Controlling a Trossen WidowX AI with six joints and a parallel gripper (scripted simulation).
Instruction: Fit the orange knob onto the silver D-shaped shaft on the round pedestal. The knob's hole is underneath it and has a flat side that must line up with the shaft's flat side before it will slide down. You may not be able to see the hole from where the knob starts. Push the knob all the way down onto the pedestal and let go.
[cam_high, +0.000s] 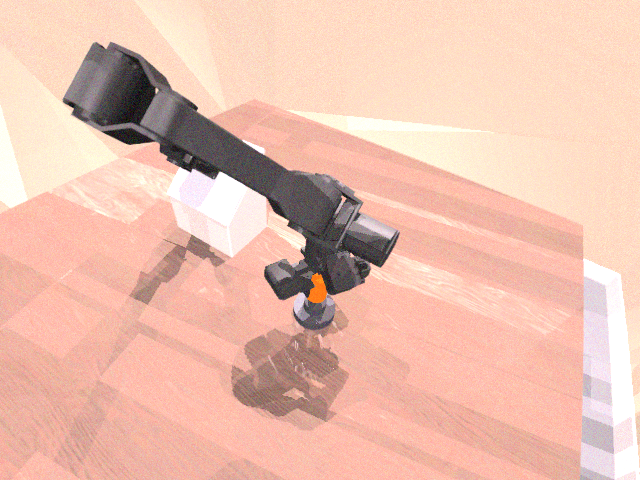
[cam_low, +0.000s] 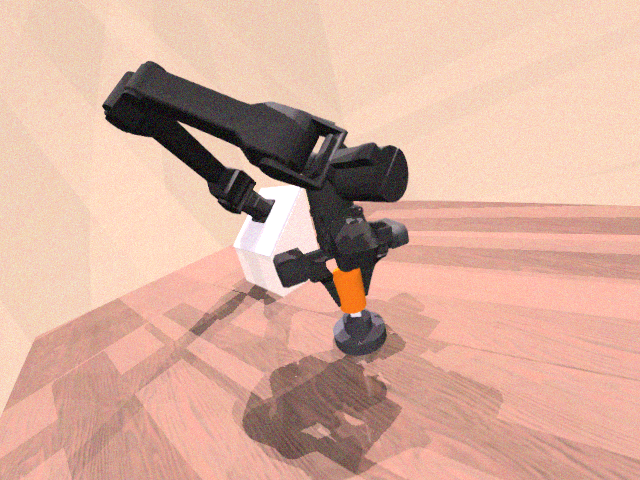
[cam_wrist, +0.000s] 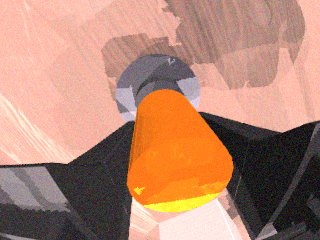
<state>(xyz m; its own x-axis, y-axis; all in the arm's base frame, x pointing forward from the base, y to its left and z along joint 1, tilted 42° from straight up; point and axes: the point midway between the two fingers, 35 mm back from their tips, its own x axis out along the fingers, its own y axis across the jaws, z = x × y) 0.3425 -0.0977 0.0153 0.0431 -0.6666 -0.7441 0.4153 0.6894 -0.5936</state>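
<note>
The orange knob (cam_high: 317, 289) (cam_low: 349, 290) (cam_wrist: 177, 145) is held slightly tilted over the round dark grey pedestal (cam_high: 298, 313) (cam_low: 344, 339) (cam_wrist: 150, 67). My gripper (cam_low: 353, 297) (cam_wrist: 166, 122) is shut on the knob, one finger on each side. In the exterior view a short bit of the silver shaft (cam_low: 355, 314) shows between the knob's lower end and the pedestal's raised collar. The rest of the shaft is hidden. The knob's hole and both flat sides are hidden, so their alignment cannot be told.
A white block with a sloped top (cam_high: 242, 219) (cam_low: 294, 227) stands behind the pedestal, under the arm. A white structure (cam_high: 610, 320) stands beyond the table's right edge in the top view. Shadows of the arm fall across the wooden table (cam_high: 439, 361) (cam_low: 516, 310).
</note>
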